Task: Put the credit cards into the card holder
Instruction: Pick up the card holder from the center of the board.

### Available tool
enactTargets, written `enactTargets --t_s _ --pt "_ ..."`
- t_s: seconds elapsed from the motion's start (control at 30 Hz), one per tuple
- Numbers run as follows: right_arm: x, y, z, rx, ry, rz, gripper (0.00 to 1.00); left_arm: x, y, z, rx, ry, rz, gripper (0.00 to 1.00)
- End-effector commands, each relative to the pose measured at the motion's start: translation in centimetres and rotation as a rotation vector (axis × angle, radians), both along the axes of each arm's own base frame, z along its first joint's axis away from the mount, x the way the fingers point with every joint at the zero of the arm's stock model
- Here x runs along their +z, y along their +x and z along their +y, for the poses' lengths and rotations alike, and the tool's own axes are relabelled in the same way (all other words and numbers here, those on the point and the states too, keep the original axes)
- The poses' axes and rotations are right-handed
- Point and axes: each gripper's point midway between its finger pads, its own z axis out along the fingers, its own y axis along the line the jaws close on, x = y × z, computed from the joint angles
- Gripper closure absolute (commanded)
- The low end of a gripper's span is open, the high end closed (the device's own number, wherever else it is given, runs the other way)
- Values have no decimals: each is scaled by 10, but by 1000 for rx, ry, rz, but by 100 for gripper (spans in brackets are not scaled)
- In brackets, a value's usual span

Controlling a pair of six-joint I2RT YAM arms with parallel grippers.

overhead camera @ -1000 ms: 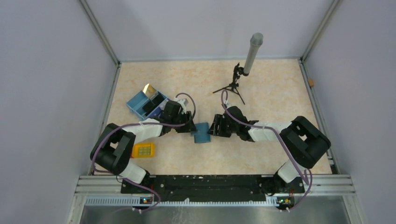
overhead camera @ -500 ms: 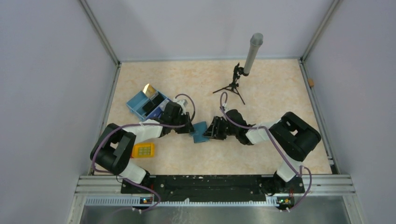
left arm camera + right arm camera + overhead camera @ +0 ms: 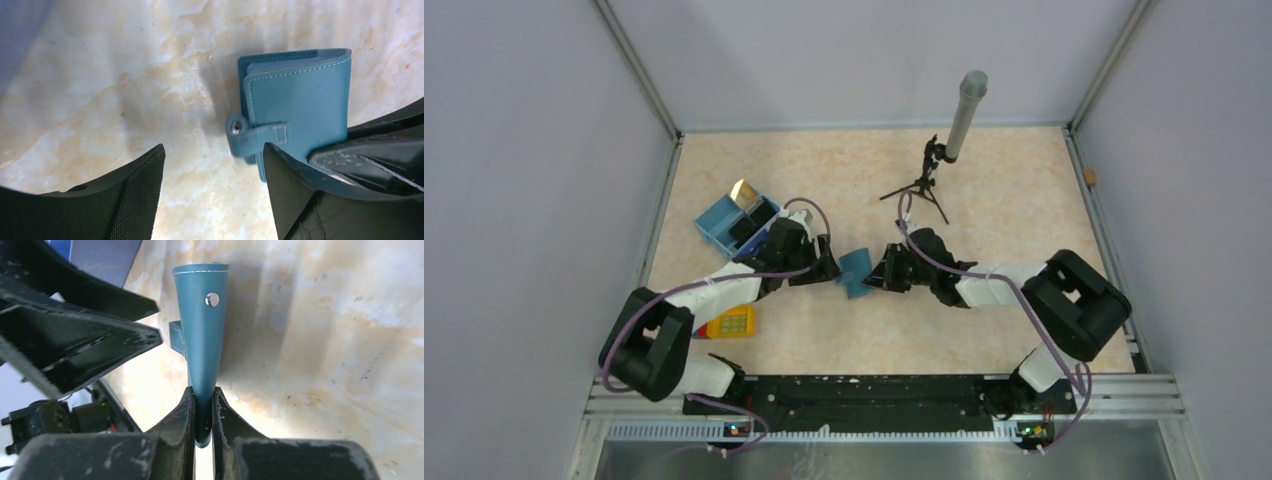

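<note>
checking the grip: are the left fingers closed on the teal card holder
No, the left fingers stand wide apart, not clamping the card holder.

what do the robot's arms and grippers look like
The left arm and right arm are black with white forearm shells, a purple cable looping along each. The left gripper and right gripper each have two black wedge-shaped fingers; the left's look woven-textured, the right's scuffed.
</note>
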Motion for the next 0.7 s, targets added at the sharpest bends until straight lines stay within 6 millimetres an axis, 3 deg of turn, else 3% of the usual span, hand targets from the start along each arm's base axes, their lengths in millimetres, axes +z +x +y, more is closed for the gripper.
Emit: enactTargets --t_s 0.0,0.13,0.27,0.4,0.67 --pt "41 23 -9 -16 -150 -221 100 75 22 7 91 -29 -158 25" --pt "66 32 -15 -67 -359 -389 100 126 21 -10 95 -199 -212 22" --pt "84 31 -17 -128 -485 -491 100 150 16 -26 95 -349 -221 20" --pt "104 25 -10 -168 -540 -592 100 140 12 -30 93 -366 -180 17" --pt "114 11 2 -167 -604 -680 100 132 3 -45 51 -406 -170 11"
